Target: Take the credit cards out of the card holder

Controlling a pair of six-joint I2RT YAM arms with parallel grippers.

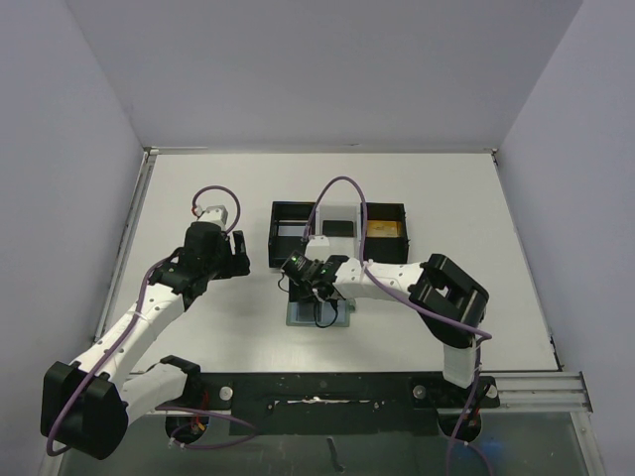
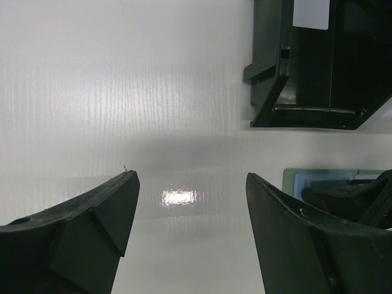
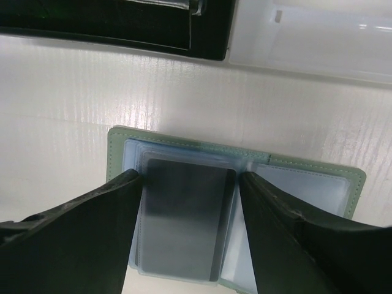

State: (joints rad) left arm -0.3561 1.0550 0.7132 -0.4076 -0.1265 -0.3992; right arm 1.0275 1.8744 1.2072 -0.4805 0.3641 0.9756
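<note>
The card holder lies open on the table; in the right wrist view its teal rim frames pale blue pockets. A dark card sits in a clear sleeve on its left half. My right gripper hangs low over the holder, open, with one finger on each side of that card. A gold-orange card, a black card and a pale card lie at the black boxes. My left gripper is open and empty over bare table, left of the holder.
Black square boxes stand in a row just behind the holder; one corner shows in the left wrist view with a white card inside. A pale flat piece lies beyond the holder. Grey walls enclose the table.
</note>
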